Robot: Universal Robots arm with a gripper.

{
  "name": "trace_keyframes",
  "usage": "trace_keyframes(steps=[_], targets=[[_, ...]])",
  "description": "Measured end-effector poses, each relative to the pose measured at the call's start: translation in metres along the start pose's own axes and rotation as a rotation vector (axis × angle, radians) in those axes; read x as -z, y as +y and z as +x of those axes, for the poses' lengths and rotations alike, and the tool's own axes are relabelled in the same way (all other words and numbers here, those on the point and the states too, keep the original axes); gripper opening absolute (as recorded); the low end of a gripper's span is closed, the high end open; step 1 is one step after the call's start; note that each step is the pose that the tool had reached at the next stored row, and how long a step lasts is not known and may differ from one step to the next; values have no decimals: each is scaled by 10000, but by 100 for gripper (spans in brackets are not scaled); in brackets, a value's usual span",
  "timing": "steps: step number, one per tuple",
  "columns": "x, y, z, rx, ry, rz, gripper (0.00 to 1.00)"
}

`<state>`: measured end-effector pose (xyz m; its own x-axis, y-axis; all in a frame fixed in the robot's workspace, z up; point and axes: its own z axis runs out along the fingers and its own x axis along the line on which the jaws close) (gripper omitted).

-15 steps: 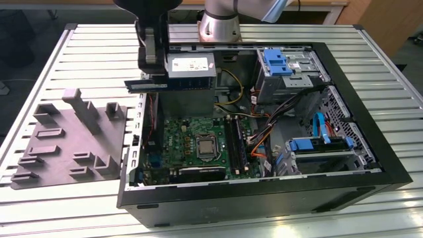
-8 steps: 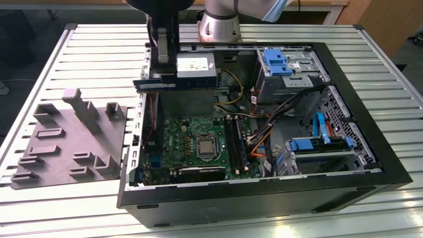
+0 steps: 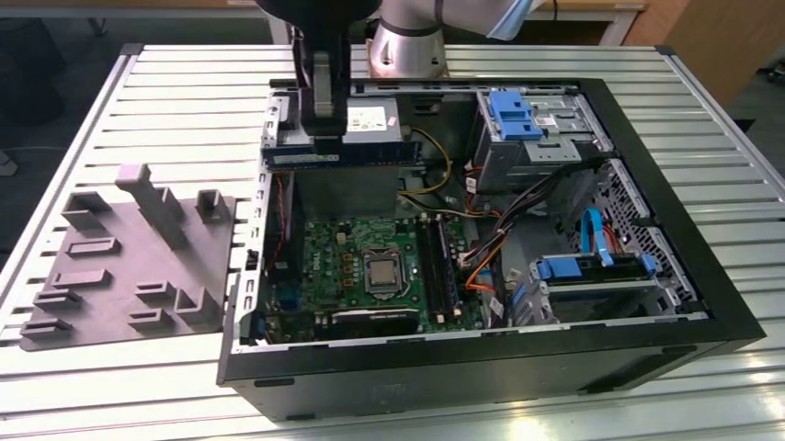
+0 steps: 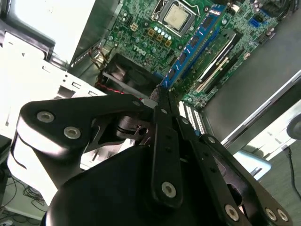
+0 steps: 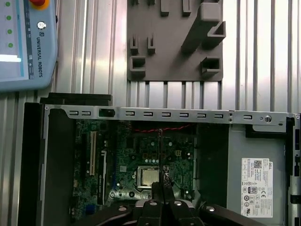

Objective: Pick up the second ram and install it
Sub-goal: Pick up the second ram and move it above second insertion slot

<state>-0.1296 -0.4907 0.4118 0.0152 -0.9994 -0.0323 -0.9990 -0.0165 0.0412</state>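
Note:
In the exterior view my gripper (image 3: 323, 136) hangs over the left side of the open computer case (image 3: 491, 367), shut on the second ram (image 3: 292, 159). The ram is a slim blue stick held level, well above the green motherboard (image 3: 337, 266). In the first wrist view the ram (image 5: 160, 150) shows edge-on as a thin line running out from the shut fingers (image 5: 160, 200), with the processor (image 5: 150, 176) below. In the second wrist view the gripper (image 4: 160, 93) is pinched together. Beyond it the held blue ram stick (image 4: 195, 44) runs out above the motherboard.
The power supply (image 3: 368, 119) sits behind the gripper in the exterior view. Blue drive-bay clips (image 3: 513, 115) and loose cables (image 3: 491, 239) take up the case's right side in the exterior view. A grey parts fixture (image 3: 129, 257) lies on the slatted table beside the case. A teach pendant (image 5: 23, 42) lies nearby.

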Motion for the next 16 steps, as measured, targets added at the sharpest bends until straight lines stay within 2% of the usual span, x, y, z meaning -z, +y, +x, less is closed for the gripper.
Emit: trace_keyframes(steps=[9, 16], targets=[[-9, -102, -8, 0, 0, 0, 12], [-27, -152, -9, -1, 0, 0, 12]])
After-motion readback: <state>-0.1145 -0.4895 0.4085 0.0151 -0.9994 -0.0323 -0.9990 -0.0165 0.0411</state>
